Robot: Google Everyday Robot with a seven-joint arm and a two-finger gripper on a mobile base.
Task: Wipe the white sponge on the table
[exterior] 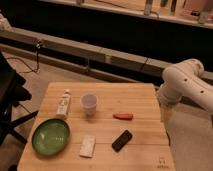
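Soft, flat white sponge (87, 146) with rounded corners, lower centre of the pale plank worktop (140, 100), right of a glossy round green plate (50, 136), pincer (165, 115) seemingly at the right edge, grip state unclear

Pincer (165, 116), unclear, at table (142, 132) edge

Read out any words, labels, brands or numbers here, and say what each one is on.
No text can be read.
Logo at the table corner: dark mark, too blurred to read.
Tube: faint label marks, too small to read.
Sponge, cup, plate: no text visible.
Gripper, by the table's right edge: no text visible.
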